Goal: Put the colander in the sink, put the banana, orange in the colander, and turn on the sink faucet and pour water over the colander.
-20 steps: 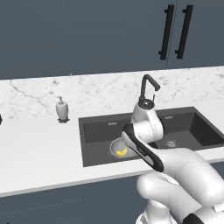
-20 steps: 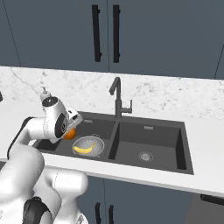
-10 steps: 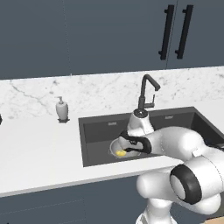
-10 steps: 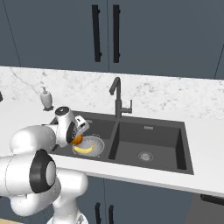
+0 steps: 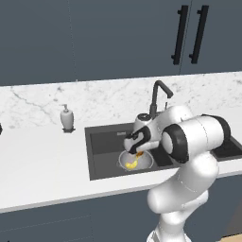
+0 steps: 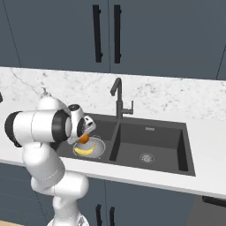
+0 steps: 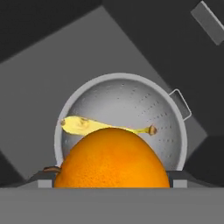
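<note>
Orange (image 7: pixel 111 159), clamped in the hand (image 5: pixel 138 147), has come down over the colander (image 7: pixel 131 105) beside the banana (image 7: pixel 87 126); release looks next.

I count one small round silver-grey perforated metal colander (image 7: pixel 127 113), one short curved yellow banana (image 7: pixel 87 125) and one round orange fruit (image 7: pixel 111 159). There is one dark rectangular sink (image 6: pixel 152 132) with two basins, and I see one round steel drain (image 6: pixel 146 157). One tall dark grey squared gooseneck faucet (image 6: pixel 118 99), one white soap dispenser (image 5: pixel 67 118) and two black upper cabinet handles (image 5: pixel 190 34) complete my count.
</note>
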